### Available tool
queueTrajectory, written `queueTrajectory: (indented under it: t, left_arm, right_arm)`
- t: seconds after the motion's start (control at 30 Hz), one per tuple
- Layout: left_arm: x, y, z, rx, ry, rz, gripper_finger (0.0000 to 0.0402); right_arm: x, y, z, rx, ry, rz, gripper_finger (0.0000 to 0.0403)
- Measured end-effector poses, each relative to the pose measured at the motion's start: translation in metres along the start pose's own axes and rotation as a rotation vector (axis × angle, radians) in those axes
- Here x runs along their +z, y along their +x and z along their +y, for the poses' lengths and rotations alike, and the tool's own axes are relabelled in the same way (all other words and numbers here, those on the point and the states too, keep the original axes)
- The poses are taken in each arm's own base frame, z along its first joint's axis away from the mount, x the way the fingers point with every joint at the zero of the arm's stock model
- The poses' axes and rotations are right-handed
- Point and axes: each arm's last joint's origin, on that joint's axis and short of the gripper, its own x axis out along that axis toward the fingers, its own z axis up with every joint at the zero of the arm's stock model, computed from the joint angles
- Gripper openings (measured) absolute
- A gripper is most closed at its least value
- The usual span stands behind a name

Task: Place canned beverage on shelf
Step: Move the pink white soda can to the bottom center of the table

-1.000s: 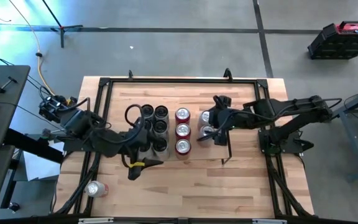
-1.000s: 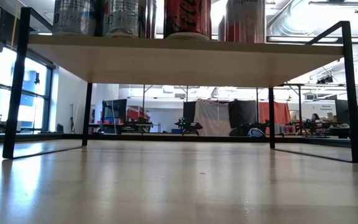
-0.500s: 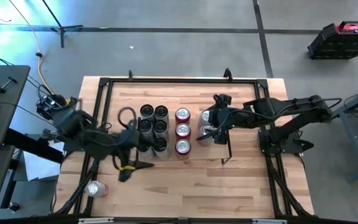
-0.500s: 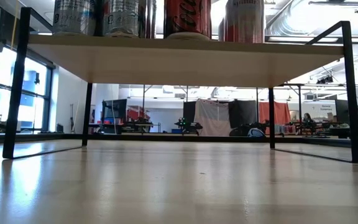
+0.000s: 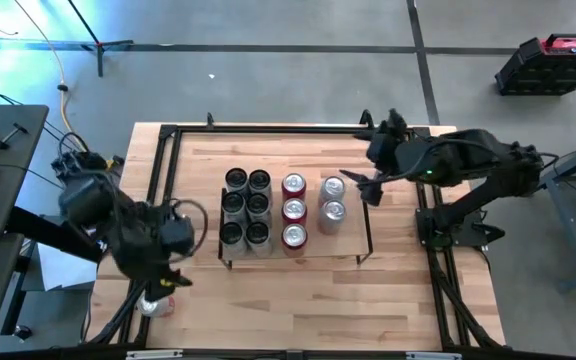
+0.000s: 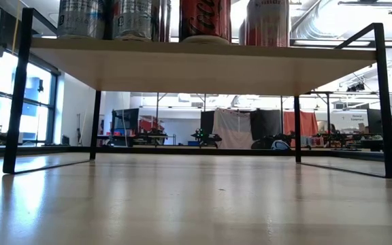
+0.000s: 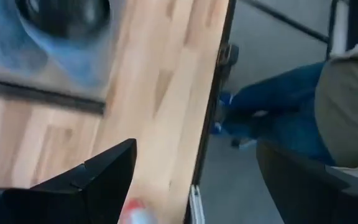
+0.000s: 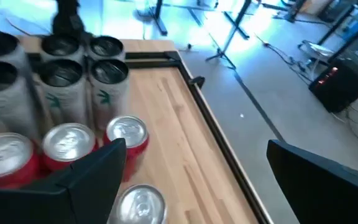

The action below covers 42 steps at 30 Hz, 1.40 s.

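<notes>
Eleven cans stand upright on the shelf [image 5: 308,258]: six dark cans [image 5: 246,206] in two rows, three red cans [image 5: 294,210] in a line, and two silver cans [image 5: 332,202] beside them. A twelfth can [image 5: 152,303] stands upright on the counter [image 5: 298,305] near its front left corner, well apart from the shelf. The left gripper [image 5: 171,283] hangs well above that can, fingers spread wide and holding nothing. The right gripper [image 5: 365,183] is raised beside the shelf's right end, also wide open and empty.
</notes>
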Motion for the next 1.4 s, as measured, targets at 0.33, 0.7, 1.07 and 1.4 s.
queueTrajectory:
  t: [0.33,0.7,1.07,1.4]
  left_arm:
    - [-0.059,0.059,0.007,0.190,-0.156,0.370,0.0321]
    - [-0.100,0.081,0.013,0.210,-0.263,0.539,0.0341]
    - [-0.140,0.115,0.008,0.101,-0.135,0.595,0.0369]
    - [-0.160,0.126,0.019,0.141,0.037,0.601,0.0370]
  right_arm:
    - [0.007,-0.017,-0.001,-0.038,-0.045,-0.062,0.0376]
    - [0.008,-0.015,-0.002,-0.025,-0.013,-0.058,0.0376]
    - [0.002,-0.018,0.003,0.045,-0.037,-0.014,0.0376]
    - [-0.007,-0.029,0.018,0.140,0.089,0.048,0.0376]
